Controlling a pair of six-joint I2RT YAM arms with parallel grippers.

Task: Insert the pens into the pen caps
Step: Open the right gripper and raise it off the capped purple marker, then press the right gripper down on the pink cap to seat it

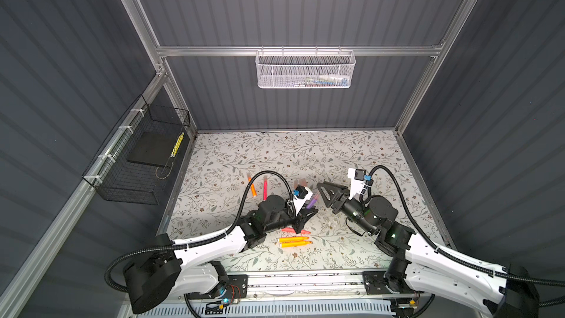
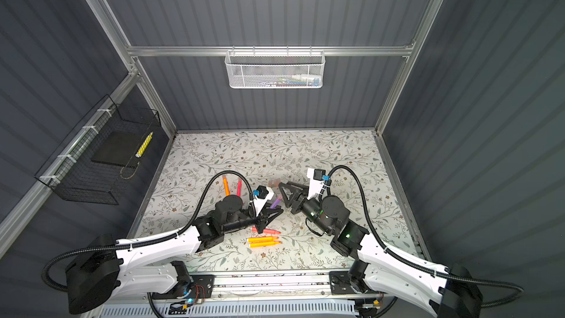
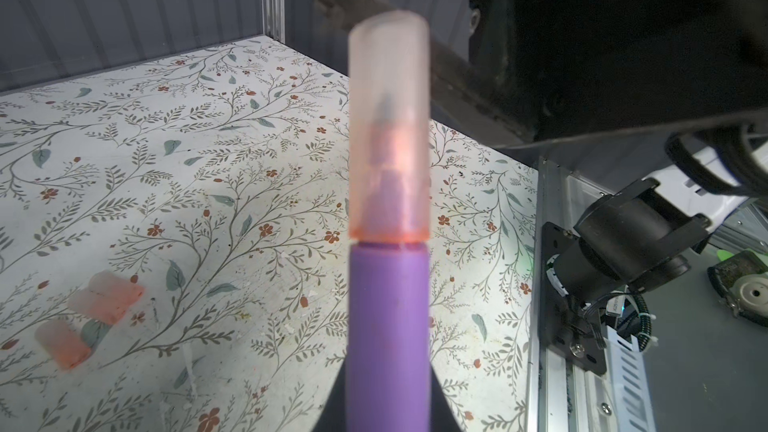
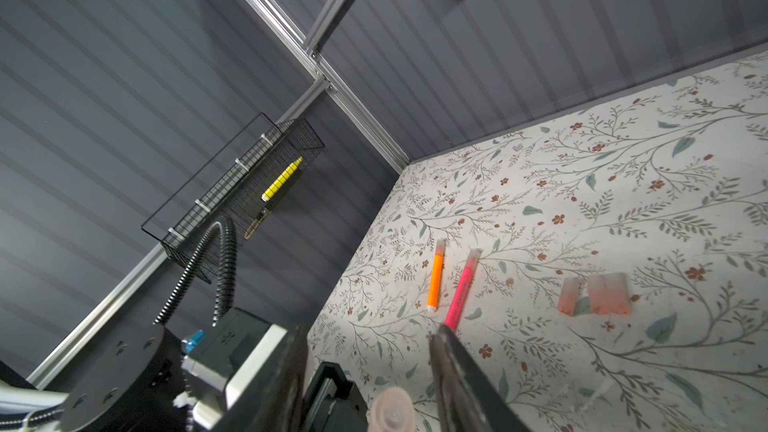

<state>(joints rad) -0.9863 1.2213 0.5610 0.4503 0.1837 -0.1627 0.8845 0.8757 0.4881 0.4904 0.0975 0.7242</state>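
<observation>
My left gripper (image 3: 388, 403) is shut on a purple pen (image 3: 388, 326), held above the table. A translucent pinkish pen cap (image 3: 388, 126) sits over the pen's tip. My right gripper (image 4: 370, 332) is open, its fingers standing on either side of the cap's closed end (image 4: 390, 411) without touching it. In both top views the two grippers (image 1: 305, 212) (image 1: 323, 195) meet at mid-table. A capped orange pen (image 4: 435, 280) and a capped pink pen (image 4: 460, 292) lie at the left. Three loose caps (image 4: 609, 295) lie side by side. One coral pen (image 1: 289, 229) and two orange pens (image 1: 294, 241) lie uncapped near the front.
A white mesh basket (image 1: 305, 70) hangs on the rear wall. On the left wall a black wire basket (image 1: 137, 160) holds a yellow marker (image 1: 177, 144). An aluminium rail (image 1: 305, 282) runs along the table's front edge between the arm bases.
</observation>
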